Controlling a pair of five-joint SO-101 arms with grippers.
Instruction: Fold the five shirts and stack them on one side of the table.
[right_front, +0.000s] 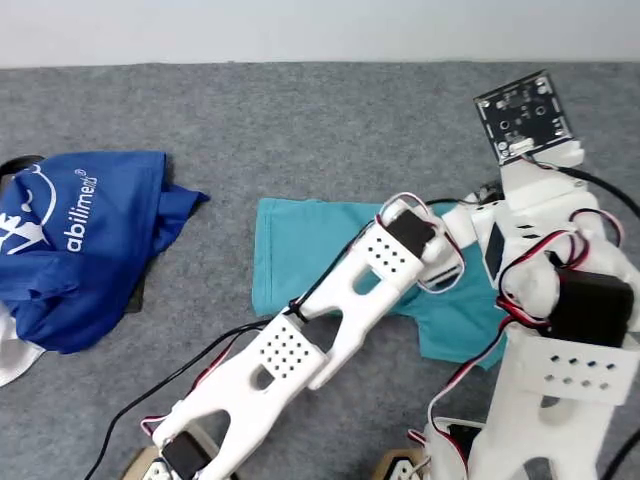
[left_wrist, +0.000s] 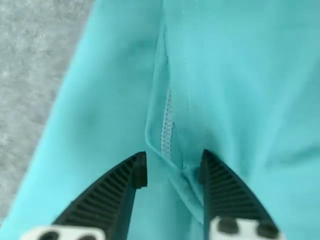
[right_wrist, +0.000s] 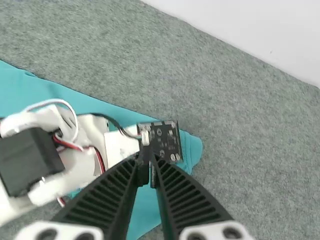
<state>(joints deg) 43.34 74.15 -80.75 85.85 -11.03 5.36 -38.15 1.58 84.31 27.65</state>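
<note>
The tabletop (right_front: 300, 120) is covered in grey carpet-like material, with a white wall (right_front: 300, 30) along the top edge of the high view.

1. Teal shirt (right_front: 300, 250): lies flat at the centre of the high view, and its right part is covered by both arms.
2. Blue shirt (right_front: 90, 250): lies bunched at the left edge, well apart from the teal one. It carries white printed lettering and a curved white emblem on its upper face. A white cloth (right_front: 10, 365) shows from under its lower left corner.
3. Left arm (right_front: 280, 360): runs from the lower left up to the centre. The left gripper (left_wrist: 172, 167) is pressed down on the teal shirt with its jaws partly spread. A raised fold with a stitched seam (left_wrist: 166, 125) lies between the tips, and the jaws are not clamped on it.
4. Right arm (right_front: 560, 340): stands at the right side. The right gripper (right_wrist: 148, 172) sits above the teal shirt's edge, with its jaws drawn together to a thin slit and nothing between them. Beyond its tips is the small circuit board (right_wrist: 162, 140) on the left arm's wrist.
</note>
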